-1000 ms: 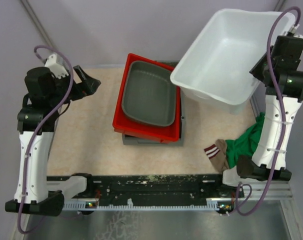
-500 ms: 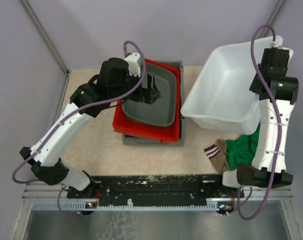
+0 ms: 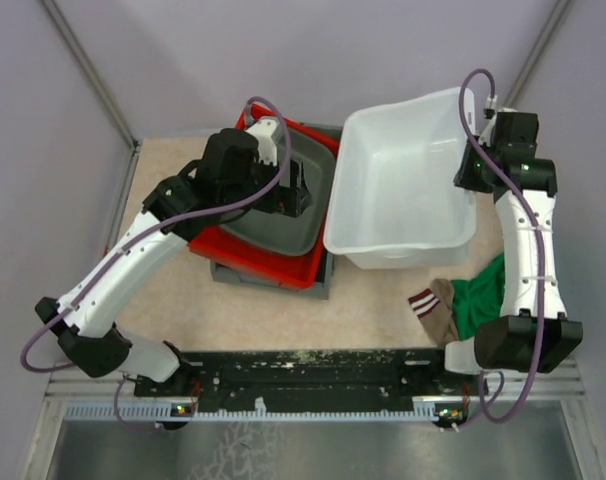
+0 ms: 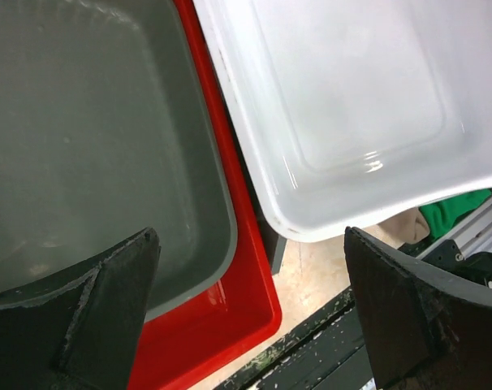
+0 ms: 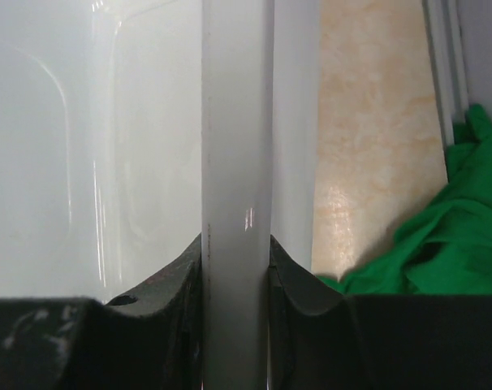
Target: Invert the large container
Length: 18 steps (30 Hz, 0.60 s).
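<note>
The large white container (image 3: pixel 398 195) is held tilted, open side up, over the table's right of centre, its left rim against the tray stack. My right gripper (image 3: pixel 470 170) is shut on its right rim (image 5: pixel 236 162), one finger inside and one outside. The container also fills the upper right of the left wrist view (image 4: pixel 351 97). My left gripper (image 3: pixel 301 190) is open and empty, hovering over the grey tray (image 3: pixel 273 205) beside the container's left rim, with nothing between its fingers (image 4: pixel 92 317).
The grey tray (image 4: pixel 84 146) lies in a red tray (image 3: pixel 253 260) on a dark grey crate (image 3: pixel 323 280). Green cloth (image 3: pixel 478 300) and a striped brown sock (image 3: pixel 435 308) lie at the front right. A black rail (image 3: pixel 313 375) runs along the near edge.
The right arm has lowered the white container partway towards the table, moving it left. The left arm swung in over the trays; the tray stack shifted left and turned.
</note>
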{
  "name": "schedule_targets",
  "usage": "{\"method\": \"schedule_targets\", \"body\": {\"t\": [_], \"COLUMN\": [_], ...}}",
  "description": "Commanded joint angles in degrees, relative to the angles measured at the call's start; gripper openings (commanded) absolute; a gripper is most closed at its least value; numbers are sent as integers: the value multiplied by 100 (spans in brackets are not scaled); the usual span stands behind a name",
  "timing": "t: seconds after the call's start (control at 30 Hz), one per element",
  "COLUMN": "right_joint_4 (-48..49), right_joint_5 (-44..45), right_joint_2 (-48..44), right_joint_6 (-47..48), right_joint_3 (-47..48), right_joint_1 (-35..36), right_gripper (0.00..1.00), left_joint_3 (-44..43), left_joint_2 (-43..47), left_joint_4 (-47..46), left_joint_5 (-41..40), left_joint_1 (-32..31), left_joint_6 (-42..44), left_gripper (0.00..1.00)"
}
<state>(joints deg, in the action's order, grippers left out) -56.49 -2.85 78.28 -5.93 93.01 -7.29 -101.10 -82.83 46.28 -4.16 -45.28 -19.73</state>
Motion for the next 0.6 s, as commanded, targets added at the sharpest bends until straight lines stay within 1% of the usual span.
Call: {"method": "schedule_targets", "body": {"t": [0.0, 0.2, 0.3, 0.37, 0.47, 0.57], "right_joint_4": [1329, 2338, 2734, 2861, 2879, 2793], "right_joint_5": [-1119, -1117, -1256, -1176, -1164, -952], "right_joint_2": [197, 909, 1354, 1672, 2013, 1954], "right_joint_6": [-563, -1363, -1835, -1999, -2156, -1879], "right_joint_3": [-11, -202, -93, 52, 190, 62], "right_joint_1": [903, 1998, 2407, 2661, 2728, 2659], "right_gripper": [0, 0, 0, 0, 0, 0], "left_joint_3": [344, 502, 507, 516, 576, 725], "left_joint_2": [354, 543, 613, 652, 731, 820], "left_joint_4": [-146, -31, 99, 173, 224, 234], "left_joint_5": [-255, -641, -827, -905, -968, -953], "left_joint_1": [19, 73, 151, 231, 306, 318], "left_joint_6": [-194, -216, -154, -132, -121, -156], "left_gripper": [100, 100, 100, 100, 100, 100]}}
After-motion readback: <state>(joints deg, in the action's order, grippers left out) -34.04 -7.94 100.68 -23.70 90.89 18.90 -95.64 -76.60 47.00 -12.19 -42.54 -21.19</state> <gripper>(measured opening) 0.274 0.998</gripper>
